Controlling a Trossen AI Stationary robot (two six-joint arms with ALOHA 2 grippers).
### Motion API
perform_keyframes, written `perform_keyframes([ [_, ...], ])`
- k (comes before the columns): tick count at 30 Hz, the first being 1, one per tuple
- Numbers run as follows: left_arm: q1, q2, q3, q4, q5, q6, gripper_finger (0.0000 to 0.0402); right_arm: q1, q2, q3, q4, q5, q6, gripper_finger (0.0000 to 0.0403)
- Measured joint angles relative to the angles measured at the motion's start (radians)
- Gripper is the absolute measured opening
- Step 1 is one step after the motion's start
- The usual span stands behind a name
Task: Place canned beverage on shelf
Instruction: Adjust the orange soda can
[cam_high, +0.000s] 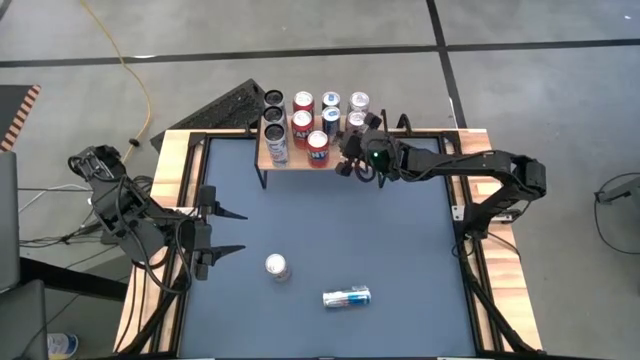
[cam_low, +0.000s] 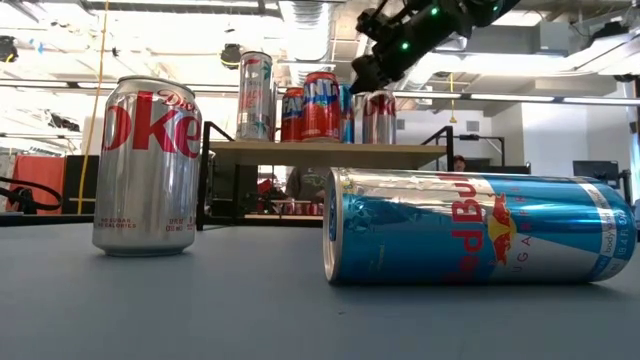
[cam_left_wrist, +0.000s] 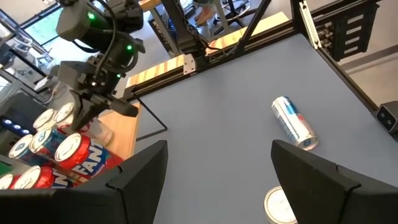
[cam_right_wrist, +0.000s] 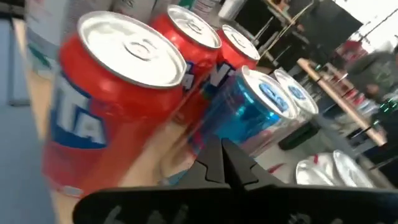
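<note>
We see a dark blue bench (cam_high: 330, 220) framed by a light wooden rim (cam_high: 180, 150). Beyond it, a yellow cable (cam_high: 135, 70) snakes across the grey concrete floor (cam_high: 520, 25), and a black keyboard (cam_high: 222, 108) lies by the bench's far left corner. Grey office chairs sit at either edge.

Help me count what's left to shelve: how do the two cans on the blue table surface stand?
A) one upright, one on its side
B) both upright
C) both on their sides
A: the Diet Coke can stands upright, while the Red Bull can lies on its side.
</note>
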Motion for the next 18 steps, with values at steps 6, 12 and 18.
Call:
perform_keyframes([
  [6, 0.000, 0.000, 0.000, -0.001, 0.000, 0.022, 0.0275, 0.029, 0.034, 0.000, -0.032, 0.003, 0.047, 0.0000],
  [12, 0.000, 0.000, 0.000, -0.002, 0.000, 0.020, 0.0275, 0.025, 0.078, 0.000, 0.020, -0.027, 0.046, 0.0000],
  [18, 0.000, 0.000, 0.000, -0.002, 0.000, 0.019, 0.0275, 0.012, 0.120, 0.000, 0.086, -0.051, 0.038, 0.0000],
])
